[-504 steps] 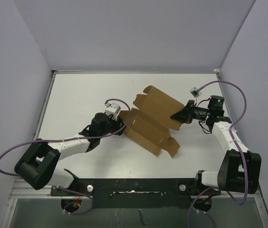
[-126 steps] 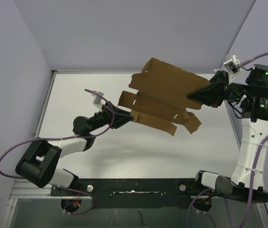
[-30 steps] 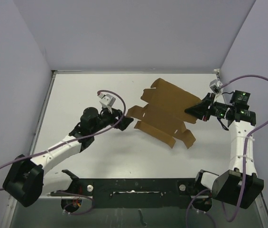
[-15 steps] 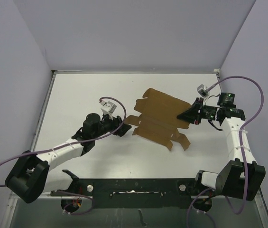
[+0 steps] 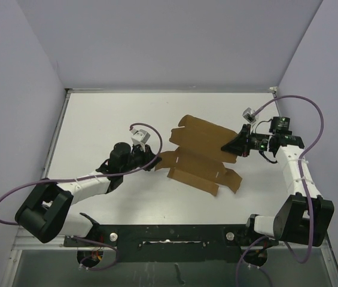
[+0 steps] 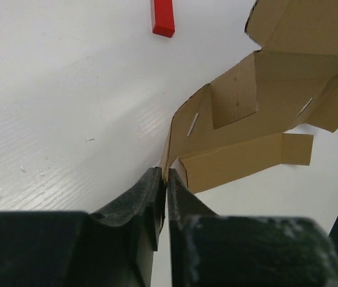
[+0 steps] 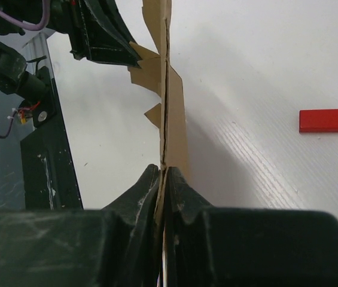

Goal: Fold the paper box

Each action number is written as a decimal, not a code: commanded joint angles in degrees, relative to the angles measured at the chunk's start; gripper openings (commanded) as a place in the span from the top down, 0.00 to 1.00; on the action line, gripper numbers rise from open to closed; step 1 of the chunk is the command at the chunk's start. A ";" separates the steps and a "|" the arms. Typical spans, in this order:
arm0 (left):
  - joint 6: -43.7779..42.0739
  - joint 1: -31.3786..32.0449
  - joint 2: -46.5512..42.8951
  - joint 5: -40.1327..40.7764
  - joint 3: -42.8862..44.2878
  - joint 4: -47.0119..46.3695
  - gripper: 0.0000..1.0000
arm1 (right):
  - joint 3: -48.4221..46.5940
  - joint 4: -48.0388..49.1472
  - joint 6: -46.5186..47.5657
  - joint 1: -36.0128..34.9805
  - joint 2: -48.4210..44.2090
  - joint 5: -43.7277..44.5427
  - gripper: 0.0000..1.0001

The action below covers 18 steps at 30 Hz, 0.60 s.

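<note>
The paper box (image 5: 197,154) is a brown die-cut cardboard sheet, partly creased, held low over the white table (image 5: 97,119) between both arms. My left gripper (image 5: 154,160) is shut on the edge of its left flap; in the left wrist view the thin cardboard (image 6: 258,113) runs into the pinched jaws of that gripper (image 6: 166,173). At the sheet's right edge my right gripper (image 5: 229,145) is shut on it. The right wrist view shows the sheet (image 7: 171,113) edge-on, rising from the closed right gripper (image 7: 164,172).
A small red block (image 6: 163,17) lies on the table beyond the sheet and shows again as a red block (image 7: 329,120) in the right wrist view. The black base rail (image 5: 169,234) runs along the near edge. Lilac walls enclose the table.
The right gripper has carried the sheet down and to the left. The left gripper moved in to the left flap and closed on its edge.
</note>
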State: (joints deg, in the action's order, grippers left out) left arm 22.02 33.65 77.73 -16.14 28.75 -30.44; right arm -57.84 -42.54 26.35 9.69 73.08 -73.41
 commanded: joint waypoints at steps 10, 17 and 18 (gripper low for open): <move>-2.64 -0.09 -8.07 -3.77 -0.60 -0.36 1.00 | 2.06 9.38 -3.66 -3.34 -1.00 3.88 1.00; -4.02 -0.12 -7.20 -6.99 -1.40 -0.04 1.00 | 2.94 6.23 1.96 -7.93 0.62 6.72 1.00; -4.20 -0.11 -6.70 -7.20 -1.62 -0.14 1.00 | 3.11 5.90 2.61 -8.60 0.84 7.58 1.00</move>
State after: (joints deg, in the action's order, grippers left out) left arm 19.27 33.65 70.96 -20.36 27.22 -27.97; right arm -55.24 -36.10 25.06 3.60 73.08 -68.88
